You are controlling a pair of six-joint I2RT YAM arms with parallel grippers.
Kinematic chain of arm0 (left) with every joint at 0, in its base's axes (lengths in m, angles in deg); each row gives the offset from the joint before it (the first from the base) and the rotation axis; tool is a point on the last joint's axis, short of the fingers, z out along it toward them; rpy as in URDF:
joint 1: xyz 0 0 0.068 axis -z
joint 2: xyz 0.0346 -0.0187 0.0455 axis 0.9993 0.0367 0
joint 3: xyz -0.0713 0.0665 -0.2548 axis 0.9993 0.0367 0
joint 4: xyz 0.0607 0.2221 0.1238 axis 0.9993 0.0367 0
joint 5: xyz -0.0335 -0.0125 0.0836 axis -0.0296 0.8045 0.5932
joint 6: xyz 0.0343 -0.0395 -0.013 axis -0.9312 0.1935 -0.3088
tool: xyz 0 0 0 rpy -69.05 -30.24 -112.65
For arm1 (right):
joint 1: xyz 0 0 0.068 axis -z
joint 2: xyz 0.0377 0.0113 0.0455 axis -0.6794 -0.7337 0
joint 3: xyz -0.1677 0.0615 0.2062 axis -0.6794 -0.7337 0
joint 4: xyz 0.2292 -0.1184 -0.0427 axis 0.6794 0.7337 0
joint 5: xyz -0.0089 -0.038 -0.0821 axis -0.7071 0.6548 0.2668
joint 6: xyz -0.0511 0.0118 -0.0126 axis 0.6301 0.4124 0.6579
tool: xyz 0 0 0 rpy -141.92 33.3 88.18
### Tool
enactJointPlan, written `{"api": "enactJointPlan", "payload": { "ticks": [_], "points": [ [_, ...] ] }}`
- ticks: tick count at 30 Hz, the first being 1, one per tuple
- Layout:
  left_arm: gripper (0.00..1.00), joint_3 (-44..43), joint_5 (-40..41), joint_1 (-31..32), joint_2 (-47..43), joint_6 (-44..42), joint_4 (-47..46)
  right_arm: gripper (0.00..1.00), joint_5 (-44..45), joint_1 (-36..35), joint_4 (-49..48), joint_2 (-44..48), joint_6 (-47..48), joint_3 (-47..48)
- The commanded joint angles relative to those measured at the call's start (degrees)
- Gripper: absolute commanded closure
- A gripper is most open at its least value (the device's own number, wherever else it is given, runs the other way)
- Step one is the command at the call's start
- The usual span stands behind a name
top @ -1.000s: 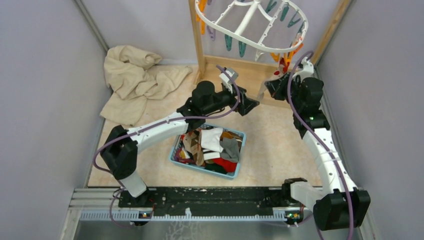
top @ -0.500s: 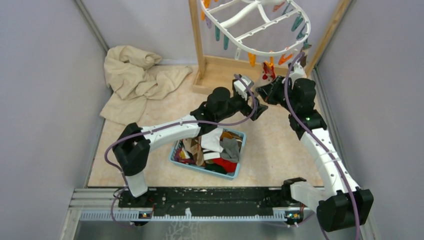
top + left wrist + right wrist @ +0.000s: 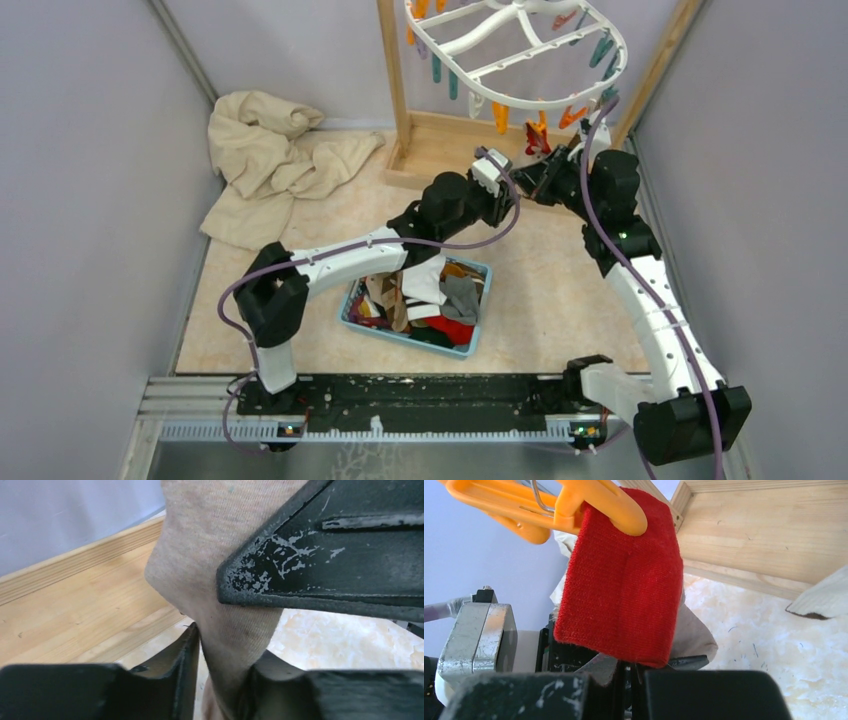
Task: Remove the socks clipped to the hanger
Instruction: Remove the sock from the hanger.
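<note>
The white oval hanger (image 3: 520, 45) hangs at the top with coloured clips along its rim. A red sock (image 3: 624, 585) dangles from an orange clip (image 3: 574, 502), just above my right gripper (image 3: 631, 667). That gripper is shut, with a beige-grey sock (image 3: 696, 635) pinched in it. My left gripper (image 3: 225, 640) meets it from the left and is closed round the same beige-grey sock (image 3: 210, 555). In the top view both grippers, left (image 3: 512, 190) and right (image 3: 532, 180), touch under the hanger's front edge, below the red sock (image 3: 537, 140).
A blue basket (image 3: 352, 300) heaped with loose socks sits under the left forearm. A large beige cloth (image 3: 270, 150) lies at the back left. The wooden rack's post (image 3: 395, 80) and base board (image 3: 450, 140) stand behind the grippers. Grey walls close both sides.
My left arm swung right and forward to the right gripper, and its jaws went from wide open to closed round the beige-grey sock. The hanger swung and tilted.
</note>
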State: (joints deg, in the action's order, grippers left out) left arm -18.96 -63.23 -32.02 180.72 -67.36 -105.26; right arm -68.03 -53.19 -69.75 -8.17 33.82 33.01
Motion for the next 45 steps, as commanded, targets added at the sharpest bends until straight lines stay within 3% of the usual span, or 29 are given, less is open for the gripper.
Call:
{"api": "enactJointPlan", "payload": {
  "ticks": [1, 4, 12, 20, 34, 45],
  "points": [
    [0.68, -2.31, 0.67, 0.35, 0.57, -0.83, 0.90, 1.00, -1.21, -0.58, -0.01, 1.43, -0.68, 3.40],
    [0.72, -1.12, 0.65, 0.35, -0.42, -0.55, 0.76, 0.97, -0.67, -0.59, 2.52, 1.03, 1.00, 4.50],
    [0.74, 2.72, 1.37, 0.37, -2.40, 0.32, -0.86, 0.65, 6.02, -0.59, 12.23, -0.68, 10.24, 9.13],
    [0.74, 4.36, 2.37, 0.37, -2.85, 0.88, -2.06, 0.53, 12.41, -0.66, 16.99, -1.29, 16.60, 13.98],
    [0.73, 4.42, 1.69, 0.37, -1.96, 1.74, -2.92, 0.50, 17.62, -0.77, 6.32, -4.84, 23.54, 15.98],
    [0.73, 4.96, 1.16, 0.37, -2.17, 1.63, -3.03, 0.49, 14.32, -0.77, -1.62, -9.27, 25.71, 19.12]
  ]
}}
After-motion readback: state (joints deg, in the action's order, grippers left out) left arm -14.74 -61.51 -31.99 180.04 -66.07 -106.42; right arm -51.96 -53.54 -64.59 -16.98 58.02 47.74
